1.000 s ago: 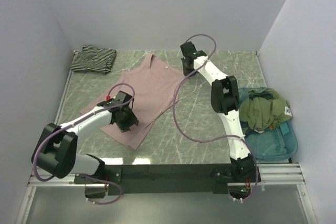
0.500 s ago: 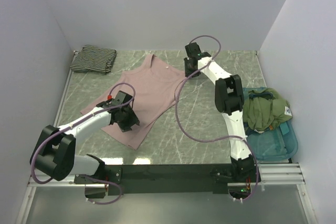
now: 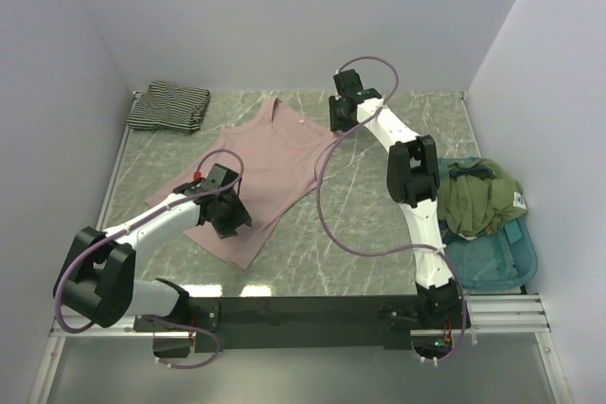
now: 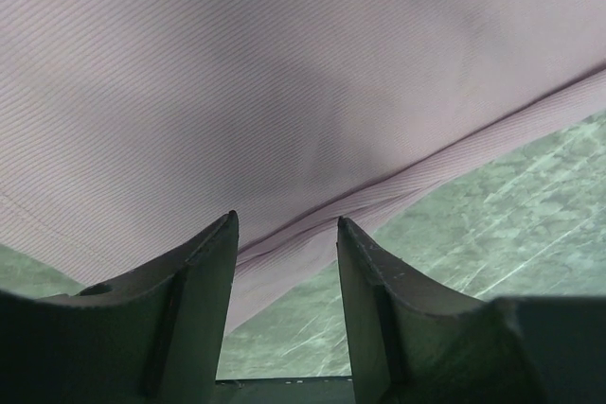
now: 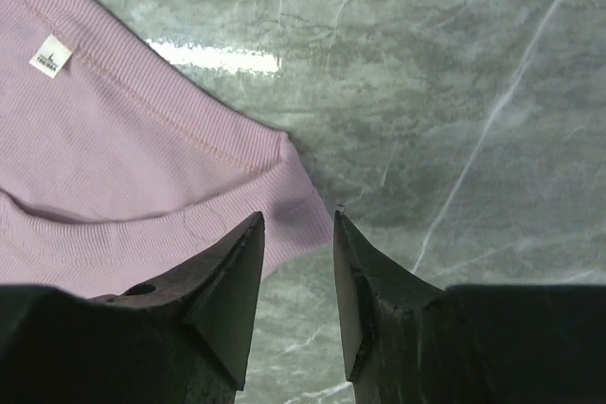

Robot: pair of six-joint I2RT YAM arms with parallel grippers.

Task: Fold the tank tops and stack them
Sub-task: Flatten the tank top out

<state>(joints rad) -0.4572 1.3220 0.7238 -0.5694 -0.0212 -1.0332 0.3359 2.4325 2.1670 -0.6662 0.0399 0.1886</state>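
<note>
A green marbled table [image 3: 379, 224] inside pale walls, seen from above, with two robot arms reaching out from its near edge. The pink tank top [image 3: 270, 163] lies spread flat and unfolded across the middle of the table, neck toward the far wall, hem toward the arms. At the right edge sits a teal tray [image 3: 502, 262] with a heap of olive-green clothing [image 3: 473, 198] on it, well apart from the pink top and, by the look of it, not in the way. The striped tank top [image 3: 169, 107] rests as a folded bundle in the far left corner, so one top looks done; the pink one is not yet folded or stacked on it. The left gripper [image 3: 230, 218] is low over the pink top's near hem, fingers apart with the hem edge just ahead of the tips and nothing clamped. The right gripper [image 3: 341, 120] is at the far right shoulder strap, fingers apart, the strap end just beyond them. A small white label [image 5: 49, 56] shows inside the neckline
</note>
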